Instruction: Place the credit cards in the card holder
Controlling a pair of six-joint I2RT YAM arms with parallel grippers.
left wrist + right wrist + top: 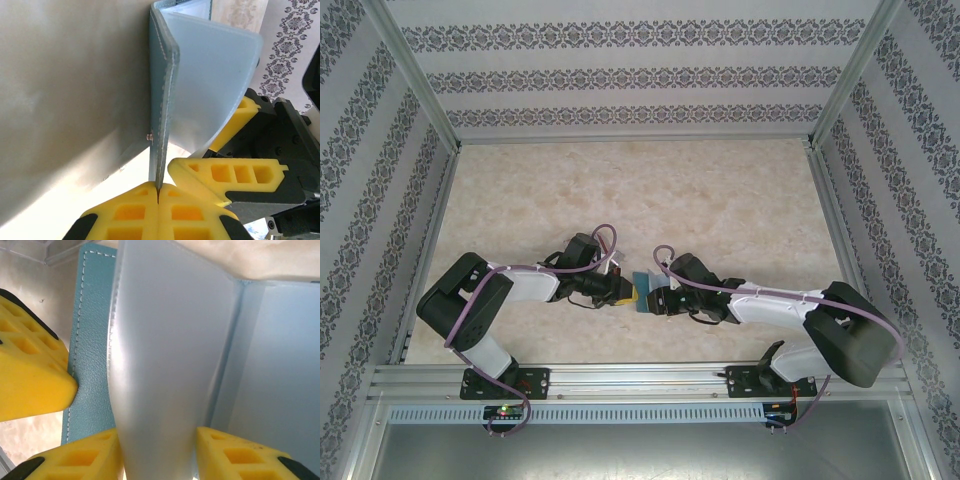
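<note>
left tool: our left gripper [159, 197], yellow foam-block fingers, is clamped flat together on the stitched edge of the teal-blue leather-look folding card holder [92, 340].
right tool: our right gripper [157, 440], same yellow foam fingers, has its jaws part-way apart, one on each side of the holder's pale frosted inner flap [210, 75]. We can't tell whether they actually pinch it or just flank it.
holder pose: it stands on edge between the two grippers, fanned open like a book. The teal cover is on the left arm's side, and the pale flap bows out toward the right arm.
holder location: near-middle of the beige marble-pattern table [720, 200], right where the two wrists meet. We can't tell whether its lower edge touches the top.
done so far: the holder is picked up and spread, so the pale inside is exposed. We judge this to be the opening/presenting step.
cards: the pale faces we see are bare, so we count no credit cards loaded.
left to do: all of the loading. That means freeing one arm, fetching each card and sliding it into a pocket. With both arms on the holder, we judge the task is early.
risk: the flap looks thin and springy, and we expect it to snap back if the right jaws let go.
beyond: a grey floral-striped wallpaper backdrop [620, 80] rises behind the table.
</note>
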